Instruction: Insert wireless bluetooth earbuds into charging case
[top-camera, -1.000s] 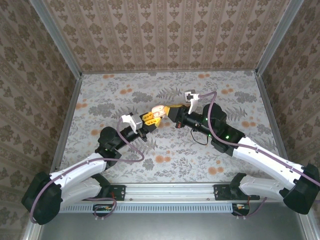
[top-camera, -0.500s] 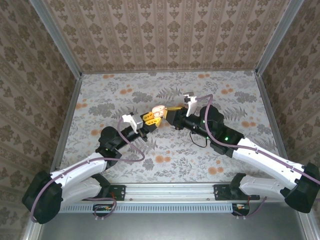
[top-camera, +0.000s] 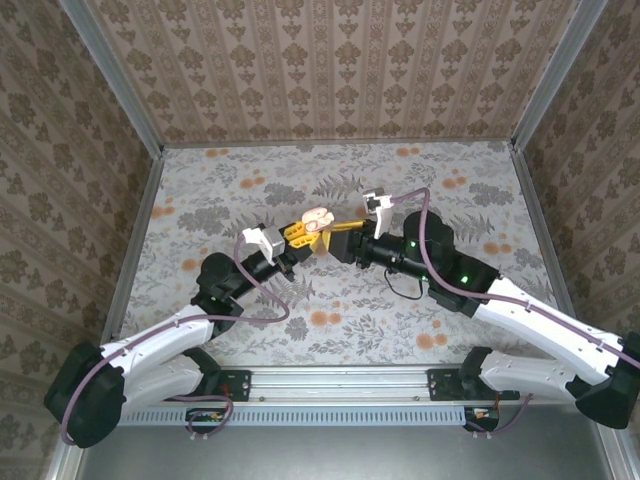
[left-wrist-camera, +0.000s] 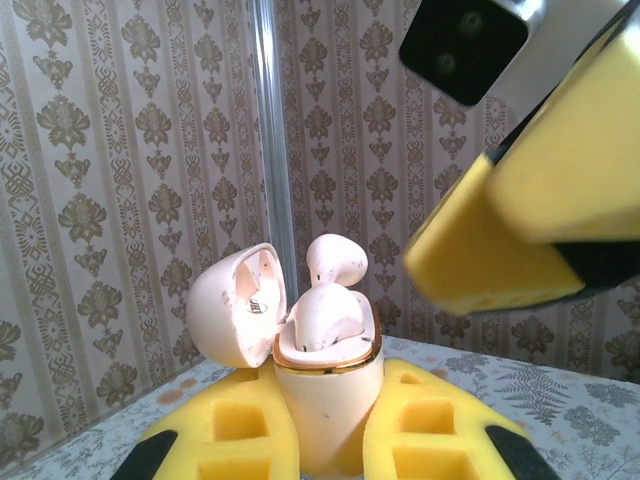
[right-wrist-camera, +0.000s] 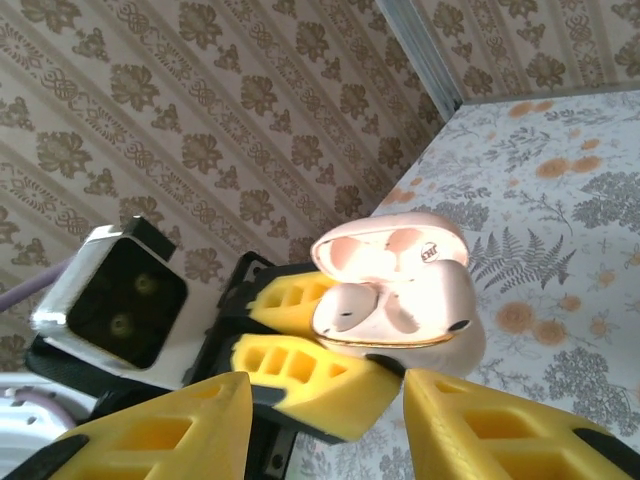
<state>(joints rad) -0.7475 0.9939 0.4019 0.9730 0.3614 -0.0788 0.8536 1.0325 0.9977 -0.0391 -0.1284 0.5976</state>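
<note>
The charging case (right-wrist-camera: 400, 300) clamped in the left gripper (left-wrist-camera: 328, 420) is showing smooth, glossy white plastic with a few small specks, and a shiny gold metallic band (left-wrist-camera: 330, 358) is ringing its mouth. The earbuds (left-wrist-camera: 325, 315) are gleaming the same way — smooth, polished white plastic. The fingers (left-wrist-camera: 235, 435) are looking matt yellow with moulded square recesses; the right gripper (right-wrist-camera: 325, 400) is carrying the same finish. Under them the table (right-wrist-camera: 560, 200) is wearing a matt floral covering, and beyond the fingertips a shiny metal post (left-wrist-camera: 268, 130) is catching light against patterned wallpaper (left-wrist-camera: 100, 150).
</note>
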